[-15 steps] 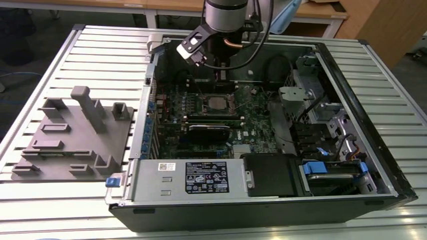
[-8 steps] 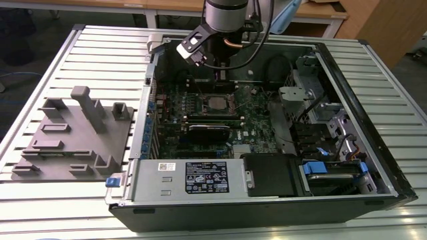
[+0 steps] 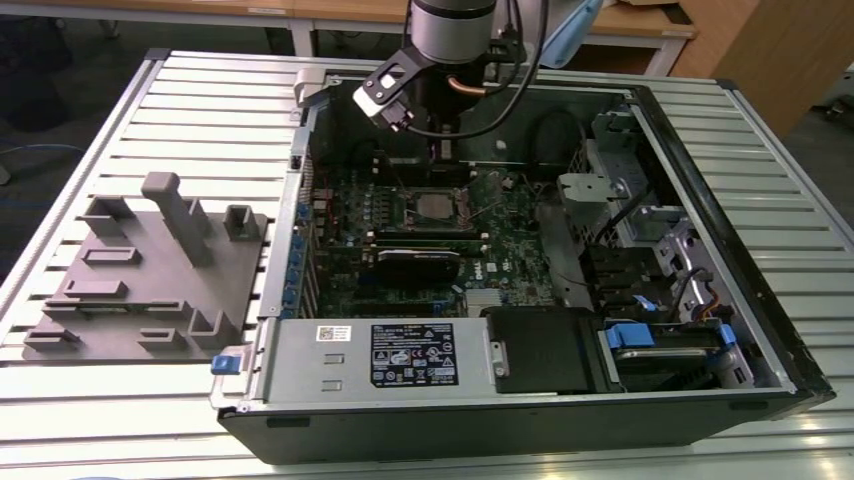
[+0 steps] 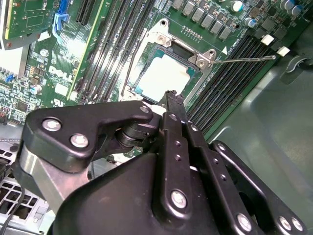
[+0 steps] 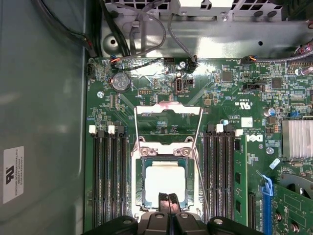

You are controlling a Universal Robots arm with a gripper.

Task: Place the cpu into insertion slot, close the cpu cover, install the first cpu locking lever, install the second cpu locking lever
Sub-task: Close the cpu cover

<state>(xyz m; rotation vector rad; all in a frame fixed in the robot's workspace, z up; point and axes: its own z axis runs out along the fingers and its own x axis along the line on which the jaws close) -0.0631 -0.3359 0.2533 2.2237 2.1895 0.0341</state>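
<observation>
Where my black two-fingered claw hangs: upper middle of the exterior view, inside the open black computer case, over the green motherboard.
Claw state: clenched, fingertips pressed together, grasping nothing.
Chip: small square silvery-topped cpu sits in the dark-framed square insertion slot, centre of the exterior view.
Cover: thin grey metal cpu cover stands raised on its hinge, off the chip.
Contact: I cannot tell whether I touch the chip.
</observation>
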